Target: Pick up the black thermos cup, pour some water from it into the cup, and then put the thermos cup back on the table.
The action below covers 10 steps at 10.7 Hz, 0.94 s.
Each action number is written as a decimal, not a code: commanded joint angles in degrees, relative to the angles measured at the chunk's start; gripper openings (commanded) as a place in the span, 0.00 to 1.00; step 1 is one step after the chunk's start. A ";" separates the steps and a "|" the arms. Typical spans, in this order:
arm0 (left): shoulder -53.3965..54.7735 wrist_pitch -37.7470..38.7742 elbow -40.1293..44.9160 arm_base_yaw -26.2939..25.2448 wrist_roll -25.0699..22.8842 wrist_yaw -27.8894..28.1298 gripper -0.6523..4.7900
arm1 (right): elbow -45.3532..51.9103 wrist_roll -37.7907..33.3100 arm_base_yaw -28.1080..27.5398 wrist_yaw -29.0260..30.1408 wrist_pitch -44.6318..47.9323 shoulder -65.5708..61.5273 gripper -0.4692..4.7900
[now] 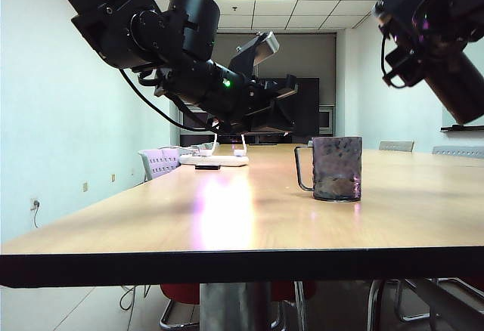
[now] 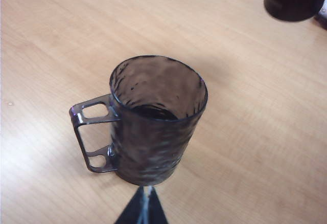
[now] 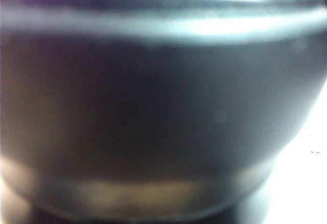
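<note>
Table [image 1: 227, 218]: long tan wood top with a dark edge band hard against the lens, running back toward grey chairs [image 1: 157, 162] at the far end.

Left arm [image 1: 151, 29]: slung in from the upper left of the exterior view, high above the wood, nose aimed toward the middle.

Right arm [image 1: 423, 6]: upper right corner of the exterior view, clear of the table.

Thermos [image 1: 463, 93]: black, aloft and tilted beneath the right arm, off to the side of the mug and not over it. It fills the right wrist view as a dark blur.

Mug [image 1: 337, 168]: grey, mottled, upright on the table right of centre, handle toward the left arm. A dark patch at its bottom may be water; too murky to call.

Right gripper [image 1: 439, 59]: up with the thermos. Its fingers show nowhere, but with the thermos off the table it is judged to be clamped on it.

Left gripper [image 2: 143, 211]: hovering just beside the mug and above it, touching nothing, jaws drawn narrow, all but together.

Step in hand: the pour, judged from the raised, tilted thermos; whether water has already gone in cannot be told.

Next move: if the mug is dry, bring the thermos mouth over the rim and tip gently; otherwise level it and stand it on bare wood well apart from the mug.
</note>
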State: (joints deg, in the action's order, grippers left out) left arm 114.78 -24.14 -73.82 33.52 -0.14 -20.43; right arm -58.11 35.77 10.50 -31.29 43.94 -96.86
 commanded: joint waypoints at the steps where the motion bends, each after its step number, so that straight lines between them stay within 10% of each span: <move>1: -0.37 -0.15 -0.26 0.15 1.16 -0.61 0.11 | -0.57 -15.76 -1.60 0.17 -2.21 3.85 0.19; 3: -0.37 -0.15 -0.28 0.13 1.09 -1.75 0.11 | -0.55 -37.07 -5.01 11.43 -8.59 4.63 0.19; 10: -0.20 -0.42 -0.33 0.42 0.83 0.98 0.11 | -0.59 -37.94 -6.49 28.92 -7.91 2.43 0.19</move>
State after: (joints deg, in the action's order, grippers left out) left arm 114.78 -24.18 -73.82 33.63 0.93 -18.46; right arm -58.13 -1.96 3.99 -4.47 32.75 -94.21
